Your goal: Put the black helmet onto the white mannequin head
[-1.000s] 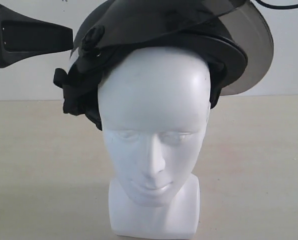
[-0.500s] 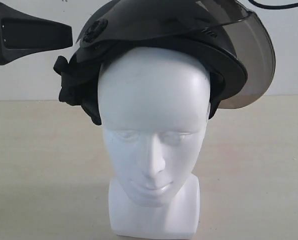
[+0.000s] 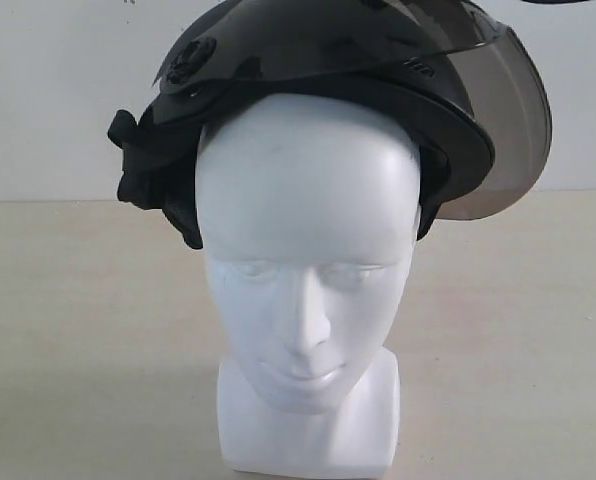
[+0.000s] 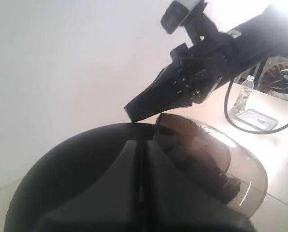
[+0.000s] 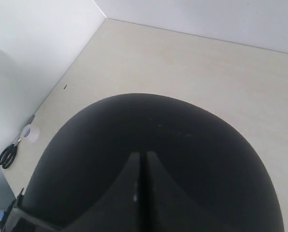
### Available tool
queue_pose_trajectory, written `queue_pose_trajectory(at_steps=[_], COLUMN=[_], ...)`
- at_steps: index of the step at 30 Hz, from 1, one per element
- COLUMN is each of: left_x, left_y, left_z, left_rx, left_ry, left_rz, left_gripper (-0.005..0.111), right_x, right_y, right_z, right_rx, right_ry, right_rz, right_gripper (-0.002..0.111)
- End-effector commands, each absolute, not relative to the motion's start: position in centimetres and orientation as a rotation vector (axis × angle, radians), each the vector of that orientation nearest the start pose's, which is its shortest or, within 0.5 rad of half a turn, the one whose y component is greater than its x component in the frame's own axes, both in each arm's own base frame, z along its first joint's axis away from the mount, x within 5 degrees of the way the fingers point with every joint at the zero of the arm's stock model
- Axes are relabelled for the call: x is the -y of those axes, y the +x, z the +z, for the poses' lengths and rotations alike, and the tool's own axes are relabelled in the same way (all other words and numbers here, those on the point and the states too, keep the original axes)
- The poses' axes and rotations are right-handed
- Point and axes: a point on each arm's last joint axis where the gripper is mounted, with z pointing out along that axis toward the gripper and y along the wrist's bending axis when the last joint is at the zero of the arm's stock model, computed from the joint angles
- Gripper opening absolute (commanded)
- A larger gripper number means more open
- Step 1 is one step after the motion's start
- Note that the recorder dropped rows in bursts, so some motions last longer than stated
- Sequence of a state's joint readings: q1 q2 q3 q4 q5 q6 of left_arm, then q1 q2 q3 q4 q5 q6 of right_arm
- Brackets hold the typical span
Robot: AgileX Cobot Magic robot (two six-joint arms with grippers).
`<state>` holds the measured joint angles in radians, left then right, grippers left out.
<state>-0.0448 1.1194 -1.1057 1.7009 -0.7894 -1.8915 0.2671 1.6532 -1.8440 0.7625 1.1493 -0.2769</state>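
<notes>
The black helmet (image 3: 378, 60) sits on the white mannequin head (image 3: 308, 230), which stands on the worktop (image 3: 78, 330). In the exterior view the helmet's visor (image 3: 508, 130) juts past the head's right side, and its straps (image 3: 143, 180) bunch at the left. The right pincer (image 4: 134, 110) hangs just above the helmet. A water bottle (image 4: 243, 93) and a tray (image 4: 256, 117) lie on the worktop beyond.

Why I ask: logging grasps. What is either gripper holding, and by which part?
Nothing is held. The left gripper and the right gripper are shut, empty, close to the rounded matte-black helmet, which rests on the smooth white mannequin head.
</notes>
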Motion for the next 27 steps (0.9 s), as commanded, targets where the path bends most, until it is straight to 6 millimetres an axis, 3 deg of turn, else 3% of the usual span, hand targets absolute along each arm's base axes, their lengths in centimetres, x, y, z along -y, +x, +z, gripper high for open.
queue_pose_trajectory(at_steps=[1,11,23,27], left_x=[7.6,8.1,8.3,8.3], left_y=[22.6,23.8,23.5,23.5], left_z=[44.0,43.4,43.4,43.4], left_rx=[-1.556,-1.589,-1.595,-1.597], left_ry=[0.549,0.585,0.604,0.601], left_rz=[-0.807,-0.888,-0.916,-0.918], left_gripper=[0.004,0.004,0.004,0.004], right_x=[-14.8,-14.4,-13.8,-14.6], right_y=[31.3,29.3,27.1,26.5], right_z=[43.9,42.3,43.8,43.8], right_rx=[-2.300,-2.348,-2.304,-2.314], right_ry=[-0.603,-0.629,-0.619,-0.649], right_rz=[0.951,0.966,0.986,0.978], right_gripper=[0.000,0.000,0.000,0.000])
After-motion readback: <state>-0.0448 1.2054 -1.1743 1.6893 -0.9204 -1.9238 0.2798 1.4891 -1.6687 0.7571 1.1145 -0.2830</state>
